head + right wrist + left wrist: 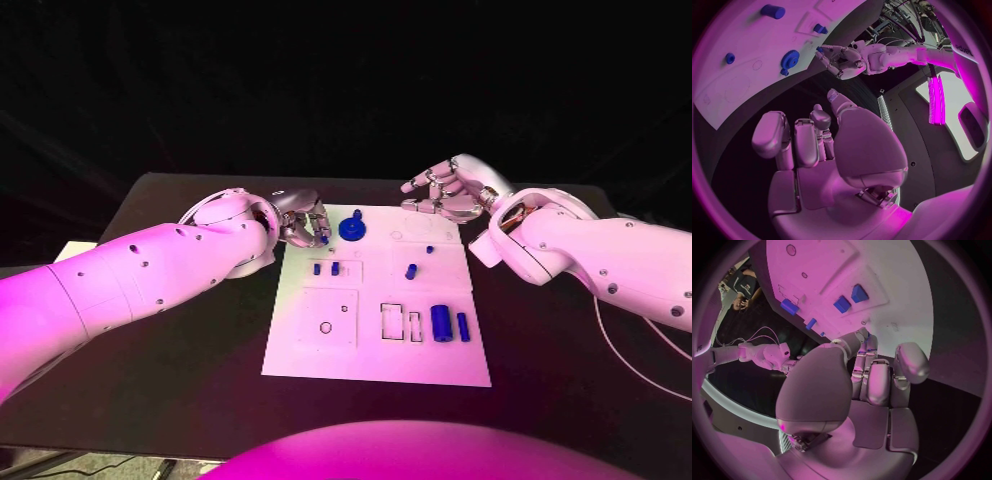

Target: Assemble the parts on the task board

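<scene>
— Board (378, 362)? Middle of the table (173, 340), blue gear (353, 231) at its twelve o'clock edge.
— Hands?
— Left hand (299, 222) at eleven, right hand (450, 190) at one — fingers curled, the left holding a small blue peg, the right nothing.

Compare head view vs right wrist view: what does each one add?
Head view alone: the two blue cylinders lying at the task board's near right, and the right hand's back. Right wrist view alone: the right hand's palm side, holding nothing. Both: the blue gear at the board's far edge and the left hand beside it.
</scene>
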### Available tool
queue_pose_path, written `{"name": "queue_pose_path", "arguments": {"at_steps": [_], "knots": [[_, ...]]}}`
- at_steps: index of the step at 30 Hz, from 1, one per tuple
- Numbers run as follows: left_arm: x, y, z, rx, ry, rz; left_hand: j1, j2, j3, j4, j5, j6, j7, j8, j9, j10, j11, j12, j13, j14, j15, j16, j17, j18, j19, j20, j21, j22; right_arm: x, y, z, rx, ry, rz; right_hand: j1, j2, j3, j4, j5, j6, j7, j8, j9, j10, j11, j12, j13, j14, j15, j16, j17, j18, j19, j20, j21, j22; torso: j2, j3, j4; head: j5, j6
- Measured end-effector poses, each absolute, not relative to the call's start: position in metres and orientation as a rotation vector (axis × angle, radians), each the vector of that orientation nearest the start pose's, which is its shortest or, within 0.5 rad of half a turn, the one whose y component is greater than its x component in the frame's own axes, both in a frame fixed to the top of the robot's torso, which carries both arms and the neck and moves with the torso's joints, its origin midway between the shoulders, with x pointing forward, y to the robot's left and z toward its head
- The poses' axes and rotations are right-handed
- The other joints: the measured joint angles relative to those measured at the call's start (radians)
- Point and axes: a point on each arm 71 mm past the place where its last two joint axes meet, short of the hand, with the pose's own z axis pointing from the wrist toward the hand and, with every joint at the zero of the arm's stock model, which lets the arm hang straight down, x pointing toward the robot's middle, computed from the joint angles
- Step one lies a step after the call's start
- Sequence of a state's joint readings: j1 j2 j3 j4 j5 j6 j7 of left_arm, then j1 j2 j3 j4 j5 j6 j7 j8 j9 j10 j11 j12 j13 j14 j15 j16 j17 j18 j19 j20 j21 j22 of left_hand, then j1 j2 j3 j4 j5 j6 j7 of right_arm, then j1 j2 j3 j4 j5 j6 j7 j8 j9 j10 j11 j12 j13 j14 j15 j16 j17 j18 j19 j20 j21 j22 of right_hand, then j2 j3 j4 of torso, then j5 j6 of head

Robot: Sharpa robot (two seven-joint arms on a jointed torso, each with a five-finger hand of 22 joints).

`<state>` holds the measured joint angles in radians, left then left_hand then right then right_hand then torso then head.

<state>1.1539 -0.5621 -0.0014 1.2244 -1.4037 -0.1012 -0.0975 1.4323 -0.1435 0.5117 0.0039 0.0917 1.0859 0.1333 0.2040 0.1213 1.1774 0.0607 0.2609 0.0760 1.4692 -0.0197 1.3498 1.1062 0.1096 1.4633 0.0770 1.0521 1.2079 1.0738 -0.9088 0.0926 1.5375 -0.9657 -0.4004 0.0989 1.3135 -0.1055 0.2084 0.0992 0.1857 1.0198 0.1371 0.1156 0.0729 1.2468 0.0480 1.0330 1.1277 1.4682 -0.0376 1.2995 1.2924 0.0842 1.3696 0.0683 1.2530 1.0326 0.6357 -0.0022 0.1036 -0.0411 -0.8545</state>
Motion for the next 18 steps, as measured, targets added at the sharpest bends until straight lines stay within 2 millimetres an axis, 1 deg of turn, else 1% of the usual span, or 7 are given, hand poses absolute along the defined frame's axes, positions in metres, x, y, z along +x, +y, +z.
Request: {"name": "queue_pose_path", "arguments": {"at_steps": [9,18], "knots": [[0.526,0.134,-0.233,0.157,1.906,-0.670,0.000,0.000,0.000,0.000,0.000,0.000,0.000,-0.002,-0.001,0.000,0.000,-0.003,0.000,0.000,0.000,0.000,-0.001,0.000,0.000,0.000,0.000,0.000,0.478,-0.231,-0.188,0.354,1.597,0.994,0.000,0.000,0.000,0.000,0.000,0.000,0.000,0.000,0.000,0.000,0.000,0.000,0.000,0.000,0.000,0.000,0.000,0.000,0.000,0.000,0.000,0.000,0.000,0.0013,-0.0001,-0.002,-0.002],[0.527,0.129,-0.239,0.157,1.921,-0.667,-0.001,0.001,0.000,0.000,0.000,0.000,0.000,-0.004,-0.001,0.000,0.000,-0.009,0.000,0.000,0.000,0.000,-0.004,0.000,0.000,0.000,0.005,0.002,0.478,-0.230,-0.188,0.353,1.597,0.997,0.000,0.000,0.000,0.000,0.000,0.000,0.000,0.000,0.000,0.000,0.000,0.000,0.000,0.000,0.000,0.000,0.000,0.000,0.000,0.000,0.000,0.000,0.000,0.0014,-0.0010,-0.005,-0.004]]}}
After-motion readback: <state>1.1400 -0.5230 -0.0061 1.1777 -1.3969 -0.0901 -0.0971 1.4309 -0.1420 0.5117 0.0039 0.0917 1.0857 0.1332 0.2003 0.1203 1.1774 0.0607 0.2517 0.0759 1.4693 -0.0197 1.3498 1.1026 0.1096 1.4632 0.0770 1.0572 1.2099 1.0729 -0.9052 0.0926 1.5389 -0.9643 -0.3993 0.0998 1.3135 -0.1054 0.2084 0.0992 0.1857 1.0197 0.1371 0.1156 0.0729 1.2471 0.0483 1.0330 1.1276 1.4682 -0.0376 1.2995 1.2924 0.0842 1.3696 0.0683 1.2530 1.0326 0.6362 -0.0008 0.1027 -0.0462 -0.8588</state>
